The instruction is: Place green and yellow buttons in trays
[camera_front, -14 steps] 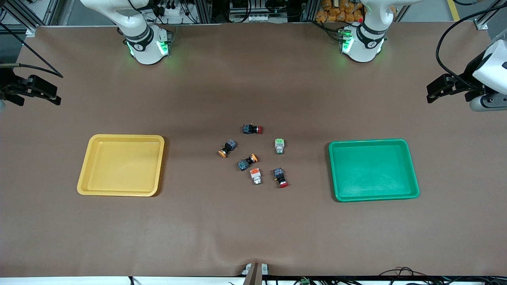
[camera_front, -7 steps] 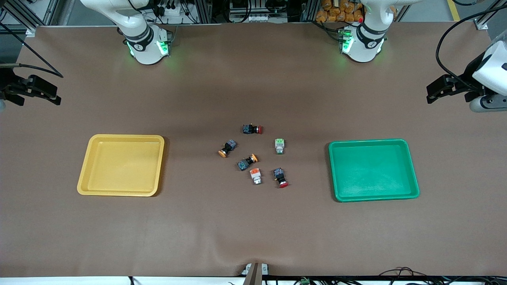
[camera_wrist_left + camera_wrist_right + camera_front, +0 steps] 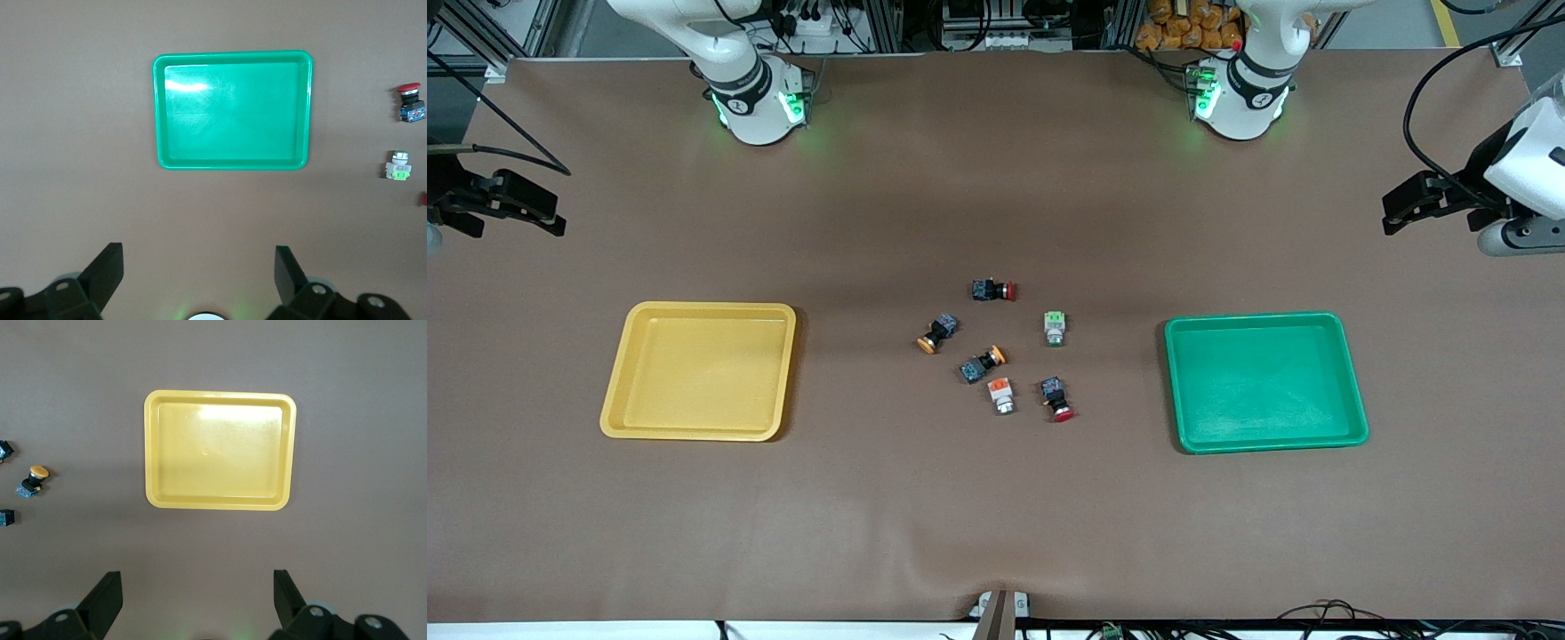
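Both arms high, left gripper (image 3: 193, 267) spread empty above the green tray (image 3: 1352, 382), right gripper (image 3: 193, 587) likewise above the yellow tray (image 3: 618, 382). Risk: snagging a red-capped switch (image 3: 1057, 398) crowding the orange-block button (image 3: 1000, 395).

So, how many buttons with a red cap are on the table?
2. One red-capped button lies farthest from the front camera in the cluster between the trays; the other red-capped button lies nearest, beside the orange-block button. None seems hidden.

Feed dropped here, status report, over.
Left gripper open above green tray, right gripper open above yellow tray. Buttons untouched between trays. Nothing obstructing.
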### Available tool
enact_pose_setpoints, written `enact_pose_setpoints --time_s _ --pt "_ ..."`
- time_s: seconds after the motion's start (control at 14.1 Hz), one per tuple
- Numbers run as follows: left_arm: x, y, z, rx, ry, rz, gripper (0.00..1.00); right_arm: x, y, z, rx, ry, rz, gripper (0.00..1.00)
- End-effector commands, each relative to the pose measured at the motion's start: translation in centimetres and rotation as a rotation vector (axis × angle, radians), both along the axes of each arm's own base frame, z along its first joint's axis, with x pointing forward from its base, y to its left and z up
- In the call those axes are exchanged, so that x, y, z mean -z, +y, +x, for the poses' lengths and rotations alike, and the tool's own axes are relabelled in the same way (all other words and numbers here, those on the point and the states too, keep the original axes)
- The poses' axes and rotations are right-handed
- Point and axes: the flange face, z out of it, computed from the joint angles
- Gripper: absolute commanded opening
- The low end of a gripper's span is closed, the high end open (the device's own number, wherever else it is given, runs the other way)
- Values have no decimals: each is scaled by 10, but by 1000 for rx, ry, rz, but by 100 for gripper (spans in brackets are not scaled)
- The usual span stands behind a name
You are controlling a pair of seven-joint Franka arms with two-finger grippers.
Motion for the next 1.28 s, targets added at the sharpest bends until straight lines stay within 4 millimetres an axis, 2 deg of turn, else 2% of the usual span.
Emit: enact_pose_setpoints --time_s 0.0,0.14,0.5,0.71,0.92,1.21 --pt "5 -10 -1 -23 23 -5 100 7 -3 2 19 16 -17 100" --pt "8 -13 -1 -25 29 -4 100 11 -5 4 25 20 -18 100" --pt "15 -19 0 -17 35 -3 100 48 1 27 125 62 -19 100" --pt "25 -29 -1 1 47 -2 100 72 0 39 131 97 -23 100" --pt "33 -34 0 8 51 -1 100 82 0 44 144 111 -28 100" --pt "46 -48 0 -13 57 1 100 111 2 61 207 119 -23 100"
